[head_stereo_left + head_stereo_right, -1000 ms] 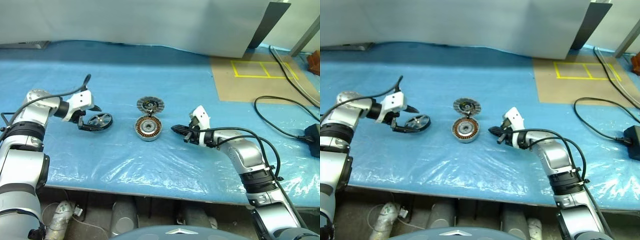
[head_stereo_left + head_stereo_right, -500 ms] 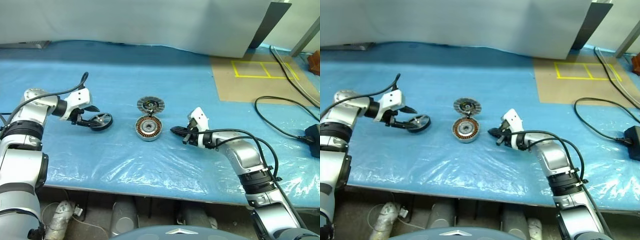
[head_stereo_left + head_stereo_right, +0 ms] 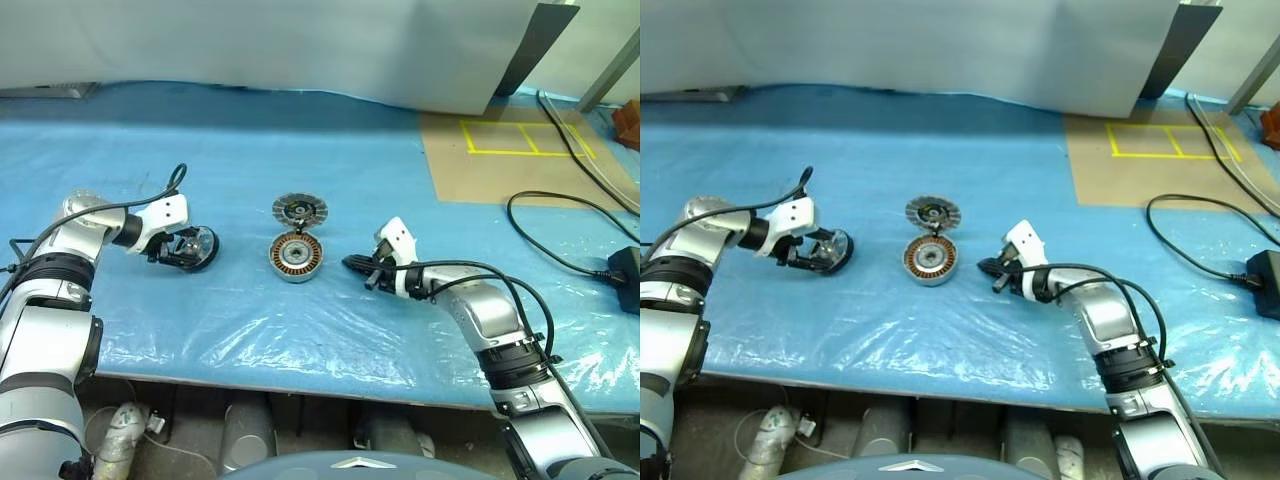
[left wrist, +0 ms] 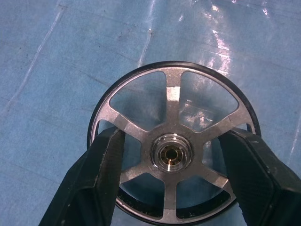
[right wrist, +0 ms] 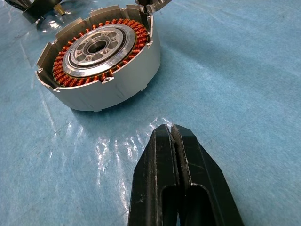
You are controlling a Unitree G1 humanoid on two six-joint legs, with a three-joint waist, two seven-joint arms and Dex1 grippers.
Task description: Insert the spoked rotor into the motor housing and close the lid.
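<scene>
The spoked rotor [image 4: 172, 153], a dark ring with silver spokes, sits at the left of the blue sheet, tilted on edge [image 3: 201, 245]. My left gripper [image 3: 181, 250] is partly open over it, one black finger on each side of its hub. The motor housing [image 3: 296, 257], a grey cup with copper windings [image 5: 99, 66], stands mid-table. Just behind it lies the lid [image 3: 300, 210], ribbed face up. My right gripper [image 3: 352, 263] rests shut and empty on the sheet a little to the right of the housing [image 5: 172, 136].
A blue plastic sheet [image 3: 300, 330] covers the table to its front edge. At the back right is a brown board with yellow tape squares [image 3: 525, 138]. Black cables [image 3: 560, 215] and a black adapter [image 3: 628, 265] lie at the far right.
My left gripper came down and closed partway from wide open over the rotor, and the rotor now stands tilted between its fingers. The right arm stayed put.
</scene>
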